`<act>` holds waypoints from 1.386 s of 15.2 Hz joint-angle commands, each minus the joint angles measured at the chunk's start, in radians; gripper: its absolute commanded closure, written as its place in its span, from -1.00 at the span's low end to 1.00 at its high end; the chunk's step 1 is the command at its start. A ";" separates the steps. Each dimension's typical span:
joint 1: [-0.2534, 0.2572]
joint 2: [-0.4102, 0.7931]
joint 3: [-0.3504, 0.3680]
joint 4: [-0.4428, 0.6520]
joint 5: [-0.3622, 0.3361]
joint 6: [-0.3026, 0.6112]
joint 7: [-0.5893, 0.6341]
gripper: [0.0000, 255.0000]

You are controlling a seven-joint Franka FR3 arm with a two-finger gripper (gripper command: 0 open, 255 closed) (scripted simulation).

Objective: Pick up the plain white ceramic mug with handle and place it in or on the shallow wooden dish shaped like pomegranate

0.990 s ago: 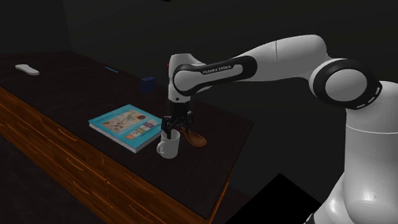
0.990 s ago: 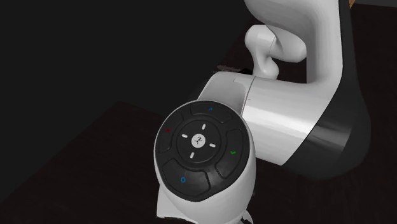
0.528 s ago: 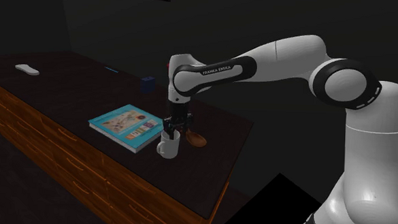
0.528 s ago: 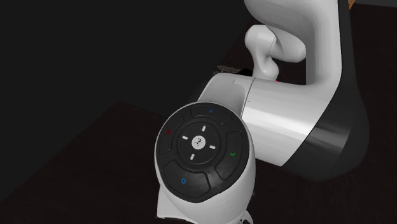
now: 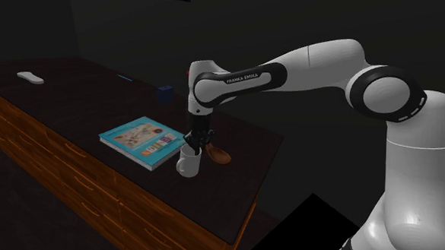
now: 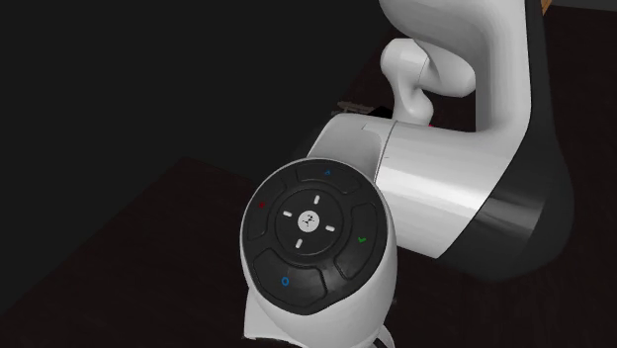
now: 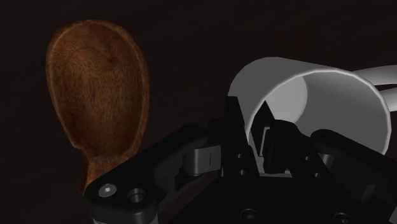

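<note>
At the rim of the white mug (image 7: 280, 73), the end effector (image 7: 252, 127) has lowered and narrowed; it appears to pinch the wall. The mug stands on the bench (image 5: 243, 140), just beside the wooden dish (image 7: 98, 89). Lift outstanding.
</note>
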 commanded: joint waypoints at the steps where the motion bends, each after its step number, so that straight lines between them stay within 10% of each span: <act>1: 0.000 0.000 0.000 0.000 0.000 0.000 0.000 1.00; 21: 0.000 -0.058 0.007 0.176 0.011 -0.232 0.010 1.00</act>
